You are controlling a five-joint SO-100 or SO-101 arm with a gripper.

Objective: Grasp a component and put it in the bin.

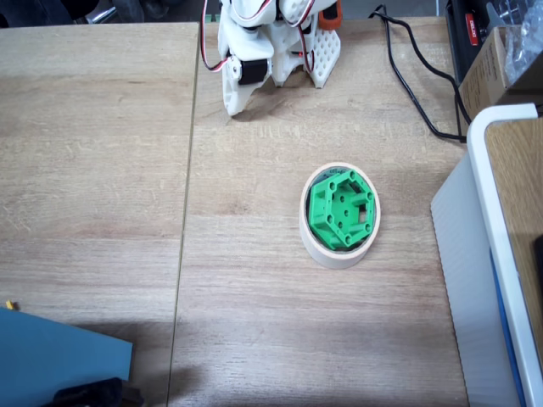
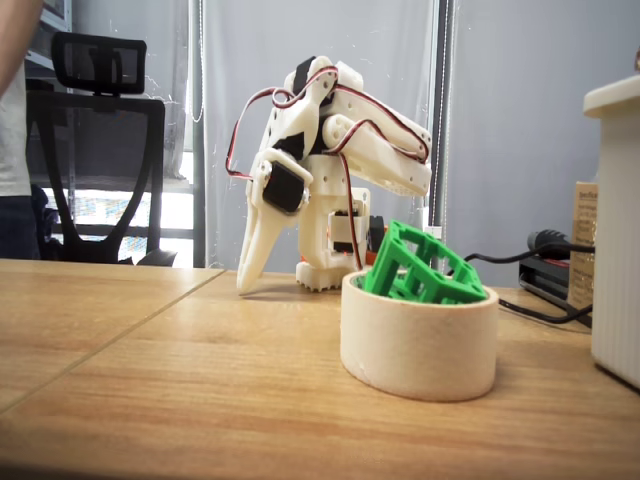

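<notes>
The green hexagonal component (image 1: 340,209) lies tilted inside the bin (image 1: 316,242), a cream tape roll in the middle of the table. In the low fixed view the component (image 2: 420,266) sticks up above the bin's (image 2: 418,345) rim, leaning to one side. The white arm is folded back at the far edge of the table, well away from the bin. Its gripper (image 1: 235,107) points down at the wood, tip almost touching, and looks shut with nothing in it. From the side the gripper (image 2: 246,284) hangs as one closed wedge, left of the bin.
A large white-edged box (image 1: 496,246) stands along the right side. Black cables (image 1: 416,93) run across the back right of the table. A blue sheet (image 1: 59,356) lies at the front left corner. A black office chair (image 2: 95,150) stands behind the table.
</notes>
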